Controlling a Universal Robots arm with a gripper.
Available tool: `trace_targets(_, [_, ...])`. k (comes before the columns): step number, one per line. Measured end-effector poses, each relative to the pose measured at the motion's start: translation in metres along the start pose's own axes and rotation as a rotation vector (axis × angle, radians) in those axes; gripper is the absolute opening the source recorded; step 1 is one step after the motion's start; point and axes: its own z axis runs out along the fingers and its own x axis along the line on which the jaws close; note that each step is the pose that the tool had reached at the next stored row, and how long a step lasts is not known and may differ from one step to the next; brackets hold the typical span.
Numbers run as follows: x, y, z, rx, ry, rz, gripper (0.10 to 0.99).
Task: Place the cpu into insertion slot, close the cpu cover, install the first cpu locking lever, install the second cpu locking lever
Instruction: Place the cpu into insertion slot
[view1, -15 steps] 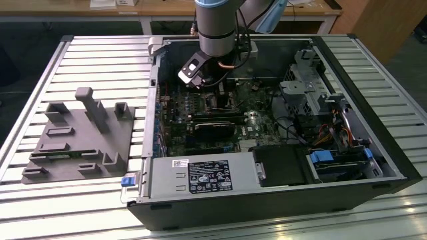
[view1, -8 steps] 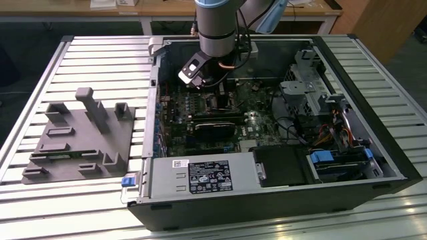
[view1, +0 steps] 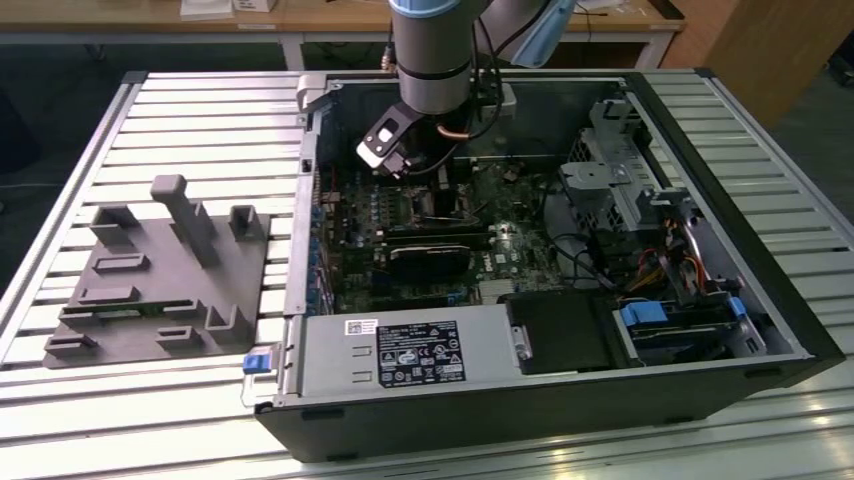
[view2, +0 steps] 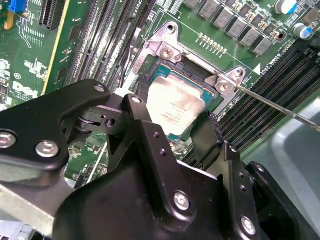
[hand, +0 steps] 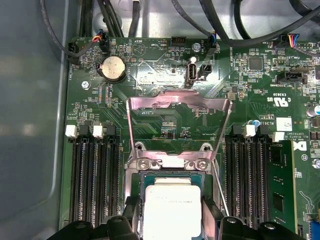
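The cpu (hand: 171, 205), a pale silvery square chip, lies in or just over the insertion slot (hand: 141, 181), whose silvery rim shows around it. My gripper (hand: 171, 216) has its black fingers (view2: 138, 106) at two opposite sides of the cpu (view2: 175, 102), open around it. Behind the socket the cpu cover (hand: 180, 98) stands open and upright, a thin metal frame. One locking lever (view2: 280, 107), a thin metal rod, sticks out free beside the socket. In the exterior view my gripper (view1: 407, 160) hangs inside the open computer case above the insertion slot (view1: 441, 205).
Long black memory slots (hand: 92, 175) flank the socket on both sides. A coin battery (hand: 113, 67) and cables (hand: 235, 37) lie beyond the cover. The case walls (view1: 747, 240) ring the board. A grey fixture block (view1: 160, 270) stands on the slatted table at the exterior view's left.
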Motion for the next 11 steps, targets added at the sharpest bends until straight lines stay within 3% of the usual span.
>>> trace_targets(11, [0.0,0.0006,-0.0059,0.0,0.0001,0.0,0.612])
